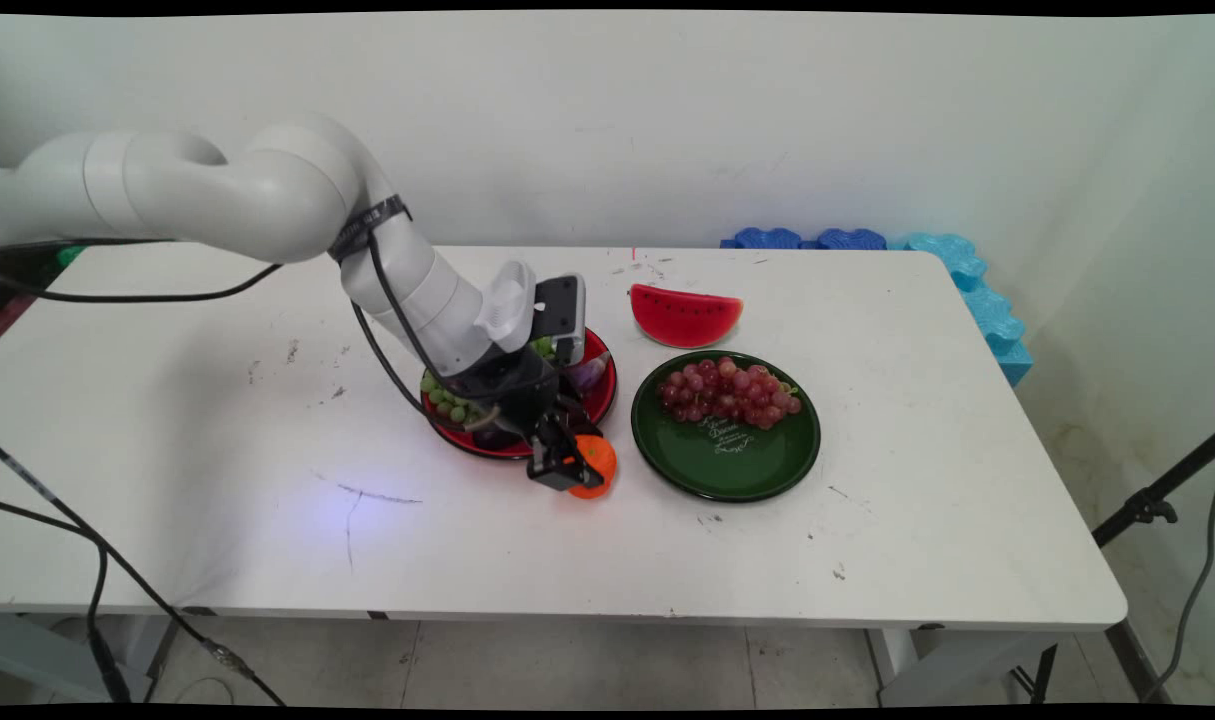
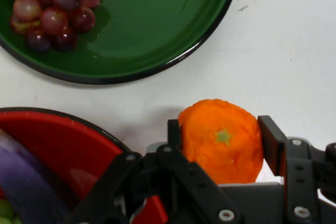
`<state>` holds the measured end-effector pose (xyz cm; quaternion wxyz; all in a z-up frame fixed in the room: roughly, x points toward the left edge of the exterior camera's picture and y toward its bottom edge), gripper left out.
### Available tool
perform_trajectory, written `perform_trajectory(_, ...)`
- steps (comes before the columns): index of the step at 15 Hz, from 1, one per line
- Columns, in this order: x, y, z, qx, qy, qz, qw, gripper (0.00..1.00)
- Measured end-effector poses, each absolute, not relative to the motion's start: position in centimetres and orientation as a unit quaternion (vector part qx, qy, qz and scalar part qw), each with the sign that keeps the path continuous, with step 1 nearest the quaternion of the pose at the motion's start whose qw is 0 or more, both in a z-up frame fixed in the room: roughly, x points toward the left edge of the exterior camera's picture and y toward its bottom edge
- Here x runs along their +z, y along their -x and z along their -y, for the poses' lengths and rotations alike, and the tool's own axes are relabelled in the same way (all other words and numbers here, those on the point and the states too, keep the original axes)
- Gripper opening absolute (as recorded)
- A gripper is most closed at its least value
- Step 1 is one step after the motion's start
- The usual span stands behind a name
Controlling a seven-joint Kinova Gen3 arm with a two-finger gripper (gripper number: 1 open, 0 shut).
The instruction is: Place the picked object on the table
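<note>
My gripper [image 1: 572, 468] [image 2: 219, 140] is shut on an orange [image 1: 595, 466] [image 2: 221, 139], low over the table just in front of the red plate [image 1: 599, 392] [image 2: 63, 145]. Both finger pads [image 2: 272, 140] press the fruit's sides. The red plate holds green grapes [image 1: 445, 398] and a purple thing [image 1: 587, 374], partly hidden by the arm. To the right lies a green plate [image 1: 742, 465] [image 2: 157, 30] with a bunch of red grapes [image 1: 729, 391] [image 2: 50, 6].
A watermelon slice [image 1: 685, 315] lies behind the green plate. Blue foam pieces [image 1: 957, 270] lean at the table's far right corner. Black cables [image 1: 97, 560] hang at the left, and a tripod leg [image 1: 1157, 500] stands to the right of the table.
</note>
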<state>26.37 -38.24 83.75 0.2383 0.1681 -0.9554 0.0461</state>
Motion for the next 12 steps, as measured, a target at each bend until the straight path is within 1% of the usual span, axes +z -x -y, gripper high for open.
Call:
perform_trajectory(8, 82.62, -26.59, 37.73, 0.048, -0.153, 0.955, 0.250, 0.00)
perform_trajectory(9, 82.58, -26.59, 37.66, 0.048, -0.152, 0.955, 0.251, 1.00)
perform_trajectory(12, 82.51, -26.59, 37.47, 0.047, -0.148, 0.954, 0.256, 1.00)
